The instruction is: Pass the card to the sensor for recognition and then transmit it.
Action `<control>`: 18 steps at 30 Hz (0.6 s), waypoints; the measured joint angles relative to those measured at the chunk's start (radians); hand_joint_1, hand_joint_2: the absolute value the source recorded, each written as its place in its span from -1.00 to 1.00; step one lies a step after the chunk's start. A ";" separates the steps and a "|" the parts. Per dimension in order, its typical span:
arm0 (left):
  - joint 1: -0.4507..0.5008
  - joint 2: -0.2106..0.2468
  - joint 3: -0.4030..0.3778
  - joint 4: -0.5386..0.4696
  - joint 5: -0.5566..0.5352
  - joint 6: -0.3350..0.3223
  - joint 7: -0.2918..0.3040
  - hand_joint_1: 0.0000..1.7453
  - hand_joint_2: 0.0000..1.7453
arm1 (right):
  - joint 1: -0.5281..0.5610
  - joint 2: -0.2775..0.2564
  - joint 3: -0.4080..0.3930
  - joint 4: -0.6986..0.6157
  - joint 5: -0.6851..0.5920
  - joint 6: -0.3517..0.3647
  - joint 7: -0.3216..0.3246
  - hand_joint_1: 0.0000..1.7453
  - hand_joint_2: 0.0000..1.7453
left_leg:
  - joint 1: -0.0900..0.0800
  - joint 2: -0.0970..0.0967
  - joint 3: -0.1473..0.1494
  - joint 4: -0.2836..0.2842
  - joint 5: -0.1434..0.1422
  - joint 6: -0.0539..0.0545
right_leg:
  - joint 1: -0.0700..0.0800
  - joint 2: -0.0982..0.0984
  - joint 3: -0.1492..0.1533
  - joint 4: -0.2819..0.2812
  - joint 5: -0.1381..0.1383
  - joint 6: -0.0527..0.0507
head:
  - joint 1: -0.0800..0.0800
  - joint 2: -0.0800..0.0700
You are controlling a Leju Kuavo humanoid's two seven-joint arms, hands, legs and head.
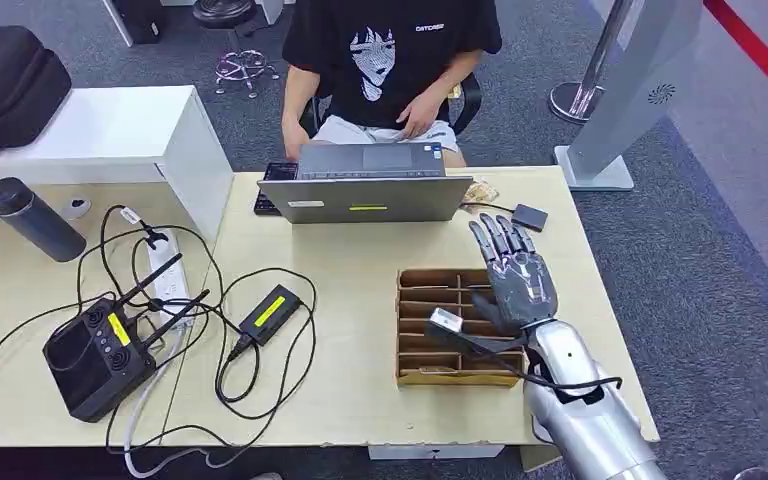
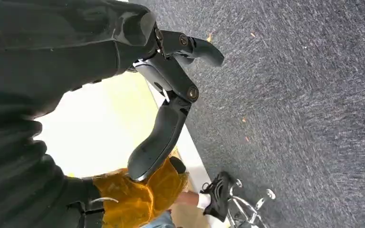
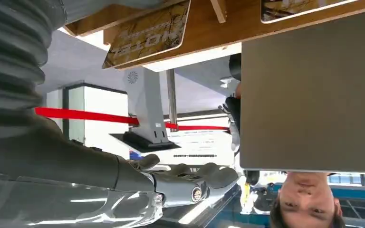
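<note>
I take the cardboard organizer point(image 1: 450, 325) as my landmark; it sits on the counter point(image 1: 360, 260) toward the near right corner. Beyond it, at the counter's far edge, stands a grey laptop point(image 1: 365, 190) with a person point(image 1: 390, 60) seated behind. Well to the organizer's left lie a black controller point(image 1: 95, 355), a power adapter point(image 1: 270, 312) and looping cables point(image 1: 210, 300), with bare counter between the adapter and the organizer, and more between the organizer and the laptop.

My right hand point(image 1: 512, 270) hovers over the organizer's far right corner, fingers straight and spread, grasping nothing. From the head camera I cannot make out any card in the slots. The right wrist camera picks up what the head misses: a gold-printed card point(image 3: 147, 31) lying in a wooden compartment point(image 3: 209, 28), apart from the right hand's fingers point(image 3: 195, 183), and a second card point(image 3: 294, 8) beside it past a divider.

The left wrist camera shows my left hand point(image 2: 171, 90) hanging over grey carpet point(image 2: 304, 95) past the counter's edge, fingers loosely apart, holding nothing.
</note>
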 joint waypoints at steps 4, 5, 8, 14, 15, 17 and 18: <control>0.000 0.000 0.003 0.000 -0.001 0.000 0.000 -1.00 1.00 | 0.001 -0.001 -0.006 0.000 -0.003 0.000 0.000 -1.00 1.00 | 0.000 0.000 0.000 0.000 0.000 0.000 | 0.000 0.000 0.000 0.000 0.000 0.000 | 0.000 0.000; 0.000 0.000 0.005 0.000 -0.001 0.000 0.000 -1.00 1.00 | 0.001 -0.001 -0.008 0.000 -0.003 0.000 0.000 -1.00 1.00 | 0.000 0.000 0.000 0.000 0.000 0.000 | 0.000 0.000 0.000 0.000 0.000 0.000 | 0.000 0.000; 0.000 0.000 0.006 0.000 -0.002 0.000 0.000 -1.00 1.00 | 0.001 -0.001 -0.010 0.000 -0.005 0.000 -0.003 -1.00 1.00 | 0.000 0.000 0.000 0.000 0.000 0.000 | 0.000 0.000 0.000 0.000 0.000 0.000 | 0.000 0.000; 0.000 0.000 0.006 0.000 -0.003 0.000 0.001 -1.00 1.00 | 0.002 -0.001 -0.016 0.000 -0.004 0.000 -0.003 -1.00 1.00 | 0.000 0.000 0.000 0.000 0.000 0.000 | 0.000 0.000 0.000 0.000 0.000 0.000 | 0.000 0.000; 0.000 0.000 0.006 0.000 -0.003 0.000 0.001 -1.00 1.00 | 0.002 -0.001 -0.016 0.000 -0.004 0.000 -0.003 -1.00 1.00 | 0.000 0.000 0.000 0.000 0.000 0.000 | 0.000 0.000 0.000 0.000 0.000 0.000 | 0.000 0.000; 0.000 0.000 0.006 0.000 -0.003 0.000 0.001 -1.00 1.00 | 0.003 -0.001 -0.018 0.000 -0.004 0.000 -0.003 -1.00 1.00 | 0.000 0.000 0.000 0.000 0.000 0.000 | 0.000 0.000 0.000 0.000 0.000 0.000 | 0.000 0.000; 0.000 0.000 0.006 0.000 -0.003 0.000 0.001 -1.00 1.00 | 0.003 -0.001 -0.018 0.000 -0.004 0.000 -0.003 -1.00 1.00 | 0.000 0.000 0.000 0.000 0.000 0.000 | 0.000 0.000 0.000 0.000 0.000 0.000 | 0.000 0.000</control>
